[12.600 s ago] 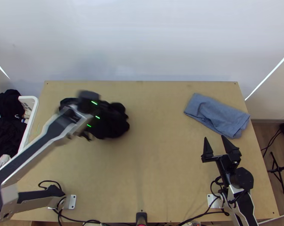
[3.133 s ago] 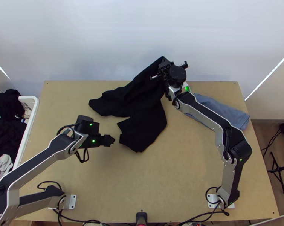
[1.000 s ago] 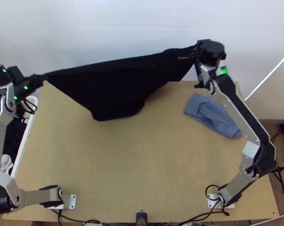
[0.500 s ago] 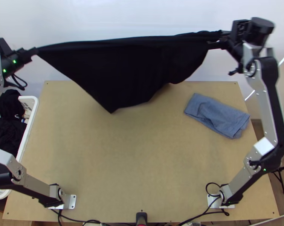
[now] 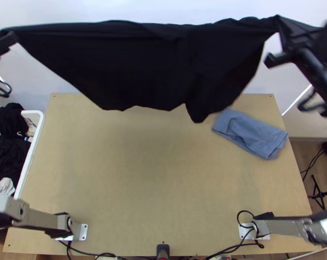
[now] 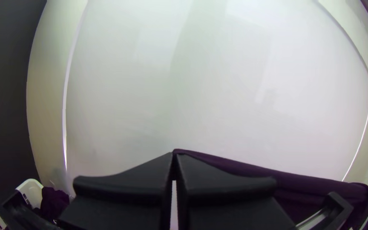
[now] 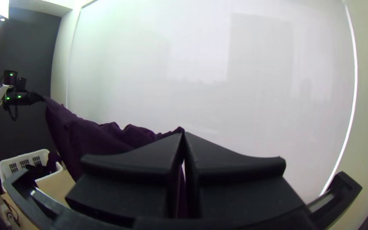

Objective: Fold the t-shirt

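Bench [image 5: 163, 182], light wood, fills mid & lower frame. Nearest, lower edge of top view: small blk device [image 5: 162, 251], ctr; cables [image 5: 233, 250] either side. Arm bases, 2: L. base [image 5: 68, 225], lower left, on wht plate; R. base [image 5: 261, 227], lower right, ditto.

Basket [image 5: 32, 149], wht plastic, at left edge, holding dk garments [image 5: 7, 158] & one wht cloth [image 5: 6, 186]. Tripod stand [image 5: 320, 197], blk, on floor, lower right.

Blue cloth [image 5: 250, 132], folded, lying on bench, right of ctr, twd upper right.

T-shirt [image 5: 142, 65], blk, qty 1: raised, stretched side to side across upper frame, hanging in drape; lower edge uneven, w/ pointed bit right of ctr. Touching bench or not: can't tell.

L. gripper [image 5: 7, 37], upper left: fingers [image 6: 128, 183] clenched, tips tog. on one end of t-shirt. R. gripper [image 5: 285, 27], upper right: fingers [image 7: 128, 170] likewise pinching opp. end. Cloth fairly taut betw. the two along top.

Farthest: backdrop [image 5: 163, 8], wht, behind t-shirt.
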Available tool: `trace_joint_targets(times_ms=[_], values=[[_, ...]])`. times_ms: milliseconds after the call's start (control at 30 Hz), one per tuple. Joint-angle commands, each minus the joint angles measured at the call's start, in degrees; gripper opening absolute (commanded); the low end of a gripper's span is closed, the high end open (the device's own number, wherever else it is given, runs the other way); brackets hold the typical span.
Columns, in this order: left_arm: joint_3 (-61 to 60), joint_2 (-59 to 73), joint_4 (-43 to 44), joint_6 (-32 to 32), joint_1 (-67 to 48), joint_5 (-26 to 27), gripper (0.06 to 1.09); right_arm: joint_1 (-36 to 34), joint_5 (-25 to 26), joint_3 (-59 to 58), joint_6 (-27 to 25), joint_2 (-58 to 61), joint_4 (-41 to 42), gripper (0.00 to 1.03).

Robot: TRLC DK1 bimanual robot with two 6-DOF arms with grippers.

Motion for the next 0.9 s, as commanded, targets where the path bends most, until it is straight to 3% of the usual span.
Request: trace_joint_targets(times_ms=[0,133,333,567,733,867], values=[[-5.8,-11.4,0.5,-1.1,-0.4,-0.3,0.09,6.0,-0.7,-0.4,1.6,-9.8,-9.2,0.03],[-17.2,-22.3,0.8,-0.9,-1.1,-0.2,0.09,9.5,-0.7,-8.9,5.0,-17.6,-19.4,0.03],[-28.3,-34.5,3.8,-0.6,-0.9,-0.1,0.09,15.4,-0.7,-25.2,14.4,-31.0,-26.8,0.03],[-32.5,-43.8,-5.7,-4.3,-3.0,0.7,0.09,20.5,-3.6,-30.7,23.8,-37.0,-36.0,0.03],[-38.4,-50.2,-14.4,-9.0,-5.7,3.8,0.09,21.2,-8.4,-39.2,24.6,-42.1,-37.3,0.03],[-42.4,-52.8,-18.4,-10.5,-5.7,8.5,0.09,21.4,-9.0,-47.8,24.5,-44.0,-36.0,0.03]])
